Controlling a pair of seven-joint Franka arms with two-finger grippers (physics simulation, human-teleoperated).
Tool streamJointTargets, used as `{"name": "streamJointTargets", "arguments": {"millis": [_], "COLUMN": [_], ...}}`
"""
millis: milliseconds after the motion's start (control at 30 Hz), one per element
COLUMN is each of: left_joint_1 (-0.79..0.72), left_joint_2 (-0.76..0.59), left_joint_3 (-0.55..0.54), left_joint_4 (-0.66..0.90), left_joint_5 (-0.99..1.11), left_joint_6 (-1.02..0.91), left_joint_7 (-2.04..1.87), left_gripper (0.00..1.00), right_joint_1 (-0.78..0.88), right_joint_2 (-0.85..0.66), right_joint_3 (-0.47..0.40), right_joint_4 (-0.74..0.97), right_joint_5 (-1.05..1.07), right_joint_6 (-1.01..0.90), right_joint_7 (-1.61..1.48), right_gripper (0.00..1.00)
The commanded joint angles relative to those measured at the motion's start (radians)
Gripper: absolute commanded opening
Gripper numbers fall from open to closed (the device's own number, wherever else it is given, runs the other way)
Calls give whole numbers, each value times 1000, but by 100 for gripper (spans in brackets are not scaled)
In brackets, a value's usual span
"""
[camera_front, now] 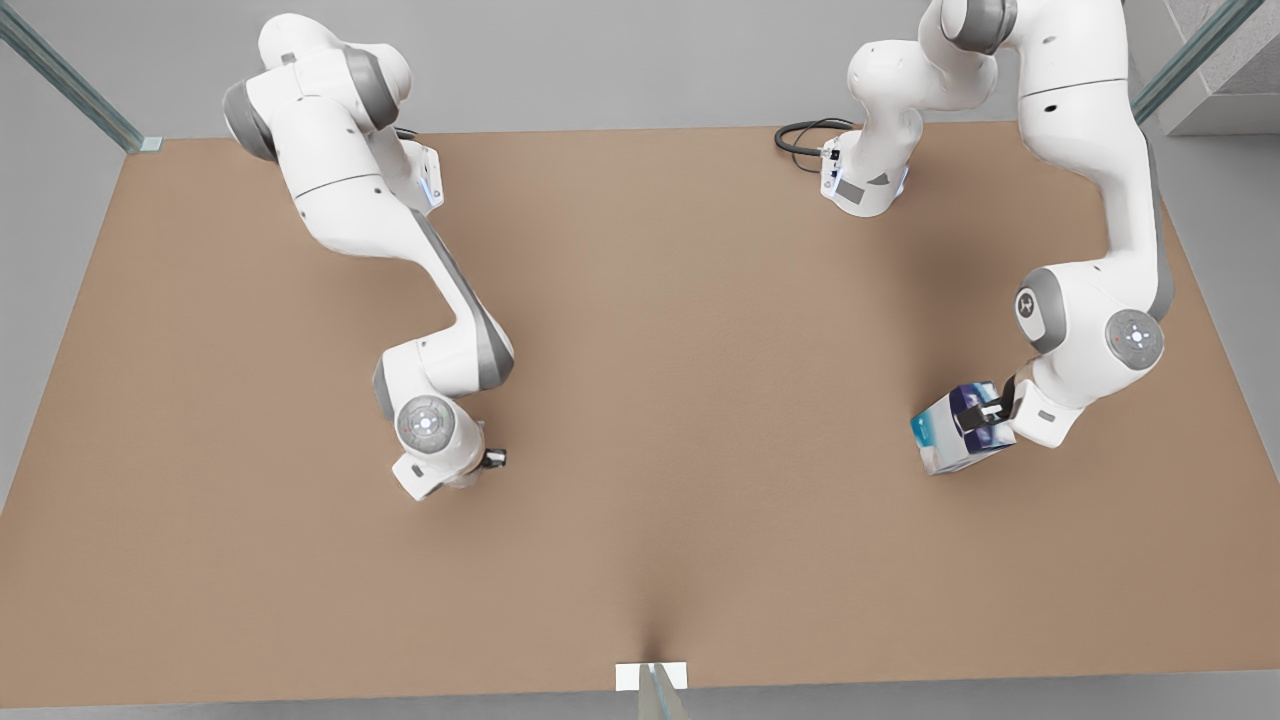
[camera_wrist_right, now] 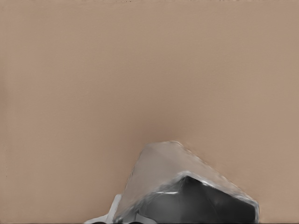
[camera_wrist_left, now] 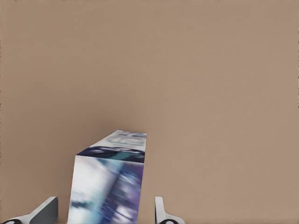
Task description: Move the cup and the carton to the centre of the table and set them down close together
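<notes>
Scanning from the front view's left, I find the right gripper (camera_front: 487, 459) low over the brown bench (camera_front: 680, 420), left of centre. Its wrist view shows the cup (camera_wrist_right: 187, 191), silver-grey and faceted, pressed up against the camera; I judge it held, though I cannot tell how the jaws stand around it. I expect the cup to be light, rigid and slick, so a grip across the rim and wall should serve better than the small handle.

Towards the front view's right, well apart from the cup, the left gripper (camera_front: 985, 410) is open around the carton (camera_front: 955, 428), a white box with a dark blue band and teal patches, tilted. In its wrist view the fingers (camera_wrist_left: 161, 212) flank the carton (camera_wrist_left: 110, 186). Cartons dent easily, so I favour modest pressure on the flat faces.
</notes>
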Motion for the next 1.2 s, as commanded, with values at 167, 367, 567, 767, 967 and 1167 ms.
{"name": "streamJointTargets", "arguments": {"millis": [167, 367, 567, 767, 967, 1167], "left_joint_1": [0, -1, 0, 0, 0, -1], "left_joint_2": [-5, 1, 8, 17, 18, 17], "left_joint_3": [-4, -4, -6, -6, -6, -6], "left_joint_4": [-29, -31, -31, -31, -31, -31], "left_joint_5": [6, 6, 6, 8, 6, 6], "left_joint_6": [-20, -34, -28, 3, 10, 10], "left_joint_7": [0, 0, 0, -2, -2, -2], "left_gripper": [100, 100, 99, 99, 98, 64], "right_joint_1": [139, 258, 316, 342, 340, 339], "right_joint_2": [83, 177, 300, 301, 298, 260], "right_joint_3": [0, -31, -46, -52, -48, -45], "right_joint_4": [108, 243, 389, 401, 411, 415], "right_joint_5": [-3, 78, 161, 192, 190, 224], "right_joint_6": [-6, -3, 72, 86, 95, 45], "right_joint_7": [182, 326, 403, 381, 383, 381], "right_gripper": [21, 21, 21, 100, 100, 100]}}
